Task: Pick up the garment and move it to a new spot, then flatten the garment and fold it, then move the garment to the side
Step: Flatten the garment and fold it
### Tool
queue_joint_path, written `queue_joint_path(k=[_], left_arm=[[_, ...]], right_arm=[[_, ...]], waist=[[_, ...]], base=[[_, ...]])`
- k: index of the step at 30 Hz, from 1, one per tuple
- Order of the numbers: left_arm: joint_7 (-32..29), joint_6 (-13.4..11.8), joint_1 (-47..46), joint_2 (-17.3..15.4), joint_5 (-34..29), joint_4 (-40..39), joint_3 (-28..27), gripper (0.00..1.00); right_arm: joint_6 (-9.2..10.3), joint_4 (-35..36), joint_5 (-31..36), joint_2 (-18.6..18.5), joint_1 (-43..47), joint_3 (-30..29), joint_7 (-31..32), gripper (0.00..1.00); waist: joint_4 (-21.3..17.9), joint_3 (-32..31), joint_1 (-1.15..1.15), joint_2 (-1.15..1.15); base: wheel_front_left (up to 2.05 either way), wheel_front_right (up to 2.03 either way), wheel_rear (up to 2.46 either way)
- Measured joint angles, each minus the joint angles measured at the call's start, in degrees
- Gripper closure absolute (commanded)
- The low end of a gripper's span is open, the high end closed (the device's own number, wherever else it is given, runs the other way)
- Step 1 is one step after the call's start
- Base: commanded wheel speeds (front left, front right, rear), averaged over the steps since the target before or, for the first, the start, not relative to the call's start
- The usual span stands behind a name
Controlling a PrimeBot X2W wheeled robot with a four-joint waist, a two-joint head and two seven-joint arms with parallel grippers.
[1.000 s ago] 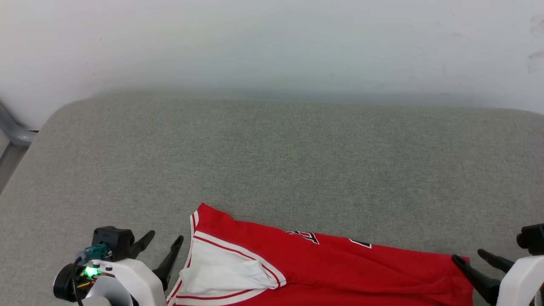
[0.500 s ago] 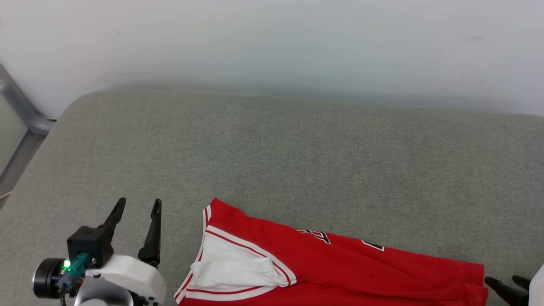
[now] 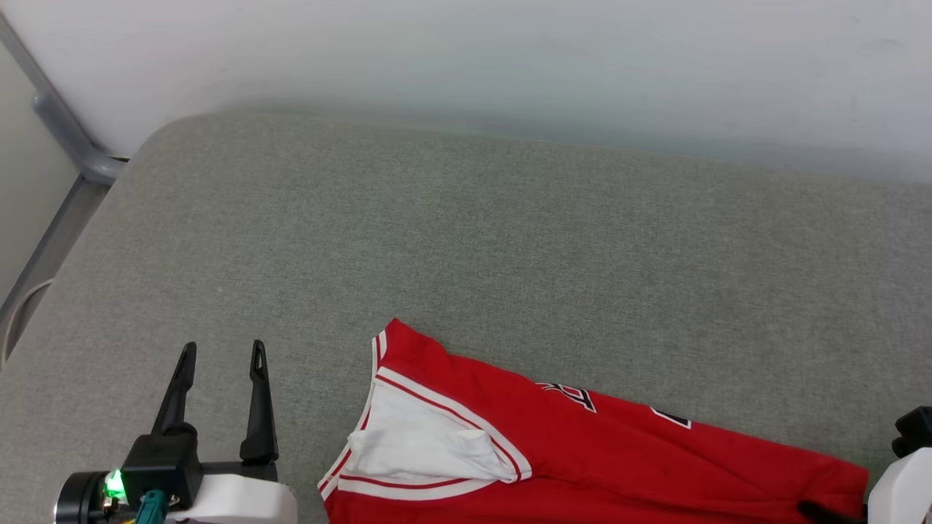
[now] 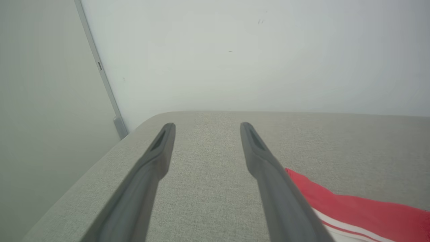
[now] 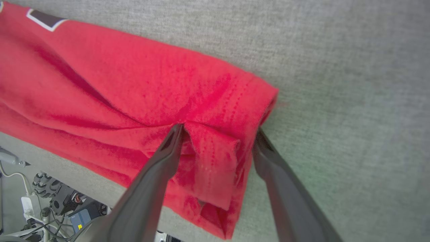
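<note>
Right pincer [image 5: 218, 130]: apart, straddling jersey [image 5: 134, 77] hem (unclamped).
Left pincer [image 3: 222, 347]: apart, jersey alongside.
Handling: likely soft, light; pinch hem.

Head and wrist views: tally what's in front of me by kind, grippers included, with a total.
garment: 1
grippers: 2 (left gripper, right gripper)
grey padded surface: 1
Total: 4

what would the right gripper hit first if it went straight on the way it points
Most likely the jersey: the right gripper points at its hem end, open, straddling a folded flap, with the cushion beneath. Depth is unclear.
</note>
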State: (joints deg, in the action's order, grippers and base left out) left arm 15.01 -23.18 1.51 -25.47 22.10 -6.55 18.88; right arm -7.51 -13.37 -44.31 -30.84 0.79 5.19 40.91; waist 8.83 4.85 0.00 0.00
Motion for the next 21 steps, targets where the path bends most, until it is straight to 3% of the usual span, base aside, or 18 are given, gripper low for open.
queue_joint_path(k=[12, 14, 15, 21], left_arm=[[0.05, 7.93, 5.47, 12.14, -11.47, -0.05, -11.34, 0.00], [0.05, 9.20, 6.19, 13.30, -12.94, 0.45, -12.58, 0.00], [0.05, 9.76, 6.45, 14.00, -13.48, 0.64, -13.23, 0.00], [0.05, 12.63, 7.10, 16.16, -16.55, 1.34, -15.89, 0.00]], right_arm=[[0.20, -3.77, -2.26, -0.08, -0.18, 4.91, -3.00, 0.00], [0.20, -3.82, -2.83, -0.20, -0.22, 5.88, -3.71, 0.76], [0.20, -3.89, -3.13, -0.40, -0.25, 6.24, -4.14, 1.00], [-0.04, -4.69, -4.97, -1.41, -0.56, 7.32, -6.37, 1.00]], waist=[[1.13, 0.40, 0.00, 0.00], [0.93, 0.26, 0.00, 0.00], [0.84, 0.19, 0.00, 0.00], [0.06, -0.38, 0.00, 0.00]], base=[[0.00, 0.00, 0.00], [0.00, 0.00, 0.00], [0.00, 0.00, 0.00], [0.00, 0.00, 0.00]])
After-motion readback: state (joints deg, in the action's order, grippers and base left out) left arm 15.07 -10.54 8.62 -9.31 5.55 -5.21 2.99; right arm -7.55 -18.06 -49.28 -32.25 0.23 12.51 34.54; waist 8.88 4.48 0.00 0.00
